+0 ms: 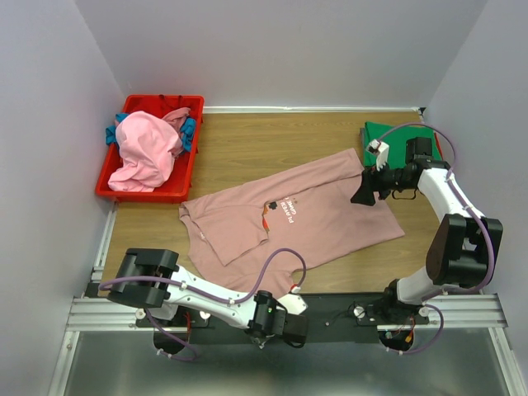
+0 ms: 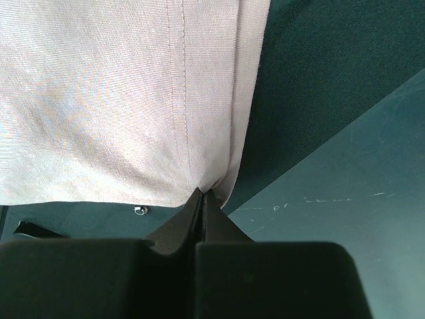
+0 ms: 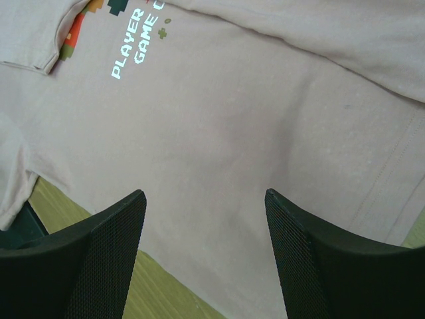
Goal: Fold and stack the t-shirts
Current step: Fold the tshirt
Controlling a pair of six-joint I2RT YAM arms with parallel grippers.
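Observation:
A large dusty-pink t-shirt (image 1: 289,219) lies spread across the wooden table, print and white text (image 3: 136,46) facing up. My left gripper (image 1: 285,309) is low at the table's near edge. In the left wrist view it (image 2: 201,194) is shut on the hem corner of the pink cloth (image 2: 113,100). My right gripper (image 1: 363,191) hovers over the shirt's right side. It (image 3: 204,196) is open, with only the pink shirt (image 3: 219,113) below its fingers. A folded green t-shirt (image 1: 388,136) lies at the back right.
A red bin (image 1: 148,195) at the back left holds a brighter pink tee (image 1: 144,153), with blue cloth (image 1: 190,132) and red cloth (image 1: 175,114) beside it. Walls close in the table on three sides. A metal rail (image 1: 462,312) runs along the near edge.

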